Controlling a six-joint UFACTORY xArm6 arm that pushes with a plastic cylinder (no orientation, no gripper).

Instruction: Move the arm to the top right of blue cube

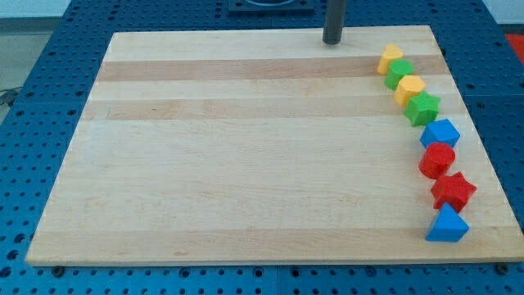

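wooden board (246, 164) on blue pegboard. my tip (332, 40), bare rod holding nothing, sits at top edge; blue cube (440, 133) is down-right of it, w/ green star (423, 107) just above. best to swing wide right of the row, stop short w/o nudging it.

Straight, dark grey rod (332, 39)

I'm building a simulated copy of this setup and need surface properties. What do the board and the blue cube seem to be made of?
The board looks like light wood: pale glued strips with visible grain and a smooth, low-sheen finish. The blue cube seems to be moulded plastic or painted wood, with uniform saturated colour, no grain and a matte-to-satin face; the picture leaves that open. My tip stands apart from it, near the view's top.
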